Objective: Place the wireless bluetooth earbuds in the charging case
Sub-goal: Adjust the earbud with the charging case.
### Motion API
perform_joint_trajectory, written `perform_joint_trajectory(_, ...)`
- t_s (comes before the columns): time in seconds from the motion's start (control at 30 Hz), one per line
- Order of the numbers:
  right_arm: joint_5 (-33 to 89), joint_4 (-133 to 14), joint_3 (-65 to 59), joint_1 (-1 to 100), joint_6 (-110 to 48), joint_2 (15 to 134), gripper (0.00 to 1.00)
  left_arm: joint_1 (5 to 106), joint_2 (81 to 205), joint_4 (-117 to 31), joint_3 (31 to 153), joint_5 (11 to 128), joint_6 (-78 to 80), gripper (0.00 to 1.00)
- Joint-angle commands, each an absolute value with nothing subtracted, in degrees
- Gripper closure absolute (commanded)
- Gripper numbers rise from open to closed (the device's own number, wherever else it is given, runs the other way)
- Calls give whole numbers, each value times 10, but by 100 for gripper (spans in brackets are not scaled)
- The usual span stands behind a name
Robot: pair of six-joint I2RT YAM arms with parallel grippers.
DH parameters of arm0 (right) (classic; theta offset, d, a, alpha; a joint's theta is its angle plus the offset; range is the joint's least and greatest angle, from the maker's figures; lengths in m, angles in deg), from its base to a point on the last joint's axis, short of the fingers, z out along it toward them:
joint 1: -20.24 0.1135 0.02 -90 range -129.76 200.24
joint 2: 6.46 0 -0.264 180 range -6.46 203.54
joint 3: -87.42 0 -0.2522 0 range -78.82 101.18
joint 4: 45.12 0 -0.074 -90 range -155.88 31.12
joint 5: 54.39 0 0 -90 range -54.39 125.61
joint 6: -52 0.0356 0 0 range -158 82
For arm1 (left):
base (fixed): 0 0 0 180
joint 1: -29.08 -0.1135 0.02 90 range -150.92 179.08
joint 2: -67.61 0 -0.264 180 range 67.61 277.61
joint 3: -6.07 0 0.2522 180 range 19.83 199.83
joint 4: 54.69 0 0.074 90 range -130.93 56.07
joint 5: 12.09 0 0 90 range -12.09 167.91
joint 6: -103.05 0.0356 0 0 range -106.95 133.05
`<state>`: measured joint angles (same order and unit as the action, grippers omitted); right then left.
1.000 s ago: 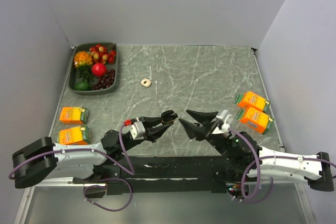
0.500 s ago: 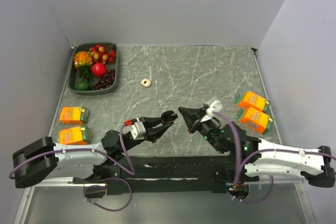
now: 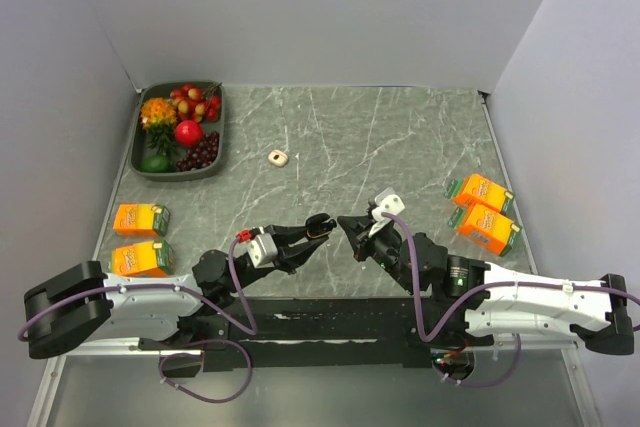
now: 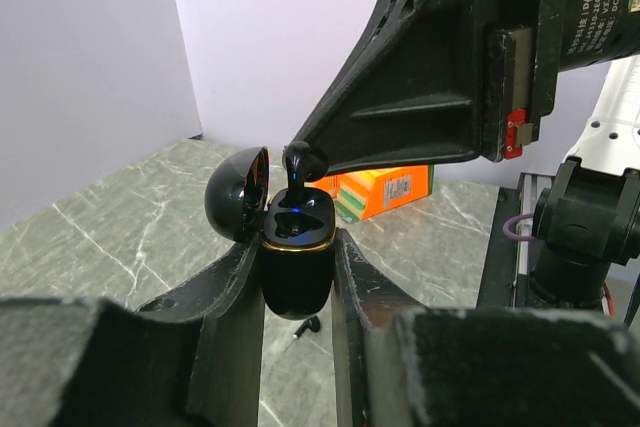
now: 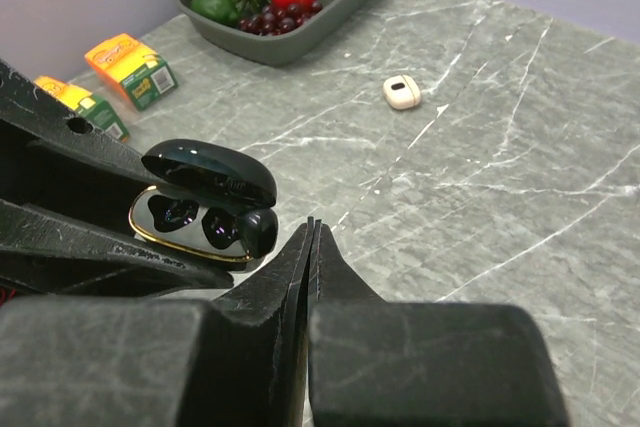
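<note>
Sides of charging case (image 4: 298,272) between left pincer's fingers

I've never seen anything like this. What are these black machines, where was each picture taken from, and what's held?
These are two robot arms bolted at the near edge of a table, each ending in a two-finger gripper. One picture looks down from above; the others come from wrist cameras. The left gripper clamps a small black charging case, lid open. One earbud stands in it, beside the right gripper, whose fingers are shut on nothing. On the table lie a tray of fruit, four orange cartons and a beige object.
</note>
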<state>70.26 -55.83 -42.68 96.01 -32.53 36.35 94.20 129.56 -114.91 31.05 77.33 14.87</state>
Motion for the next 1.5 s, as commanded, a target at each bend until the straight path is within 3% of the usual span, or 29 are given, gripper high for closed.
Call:
perform_joint_trajectory(0.0,689,-565,-394,964,-314,358,100,944,1294,-1450,307,778,137,99)
perform_joint_trajectory(1.07,584,-527,-396,1005,-342,356,100,945,1306,-1449,306,794,143,99)
perform_joint_trajectory(1.47,639,-575,-393,1008,-351,316,100,944,1287,-1428,309,796,152,99)
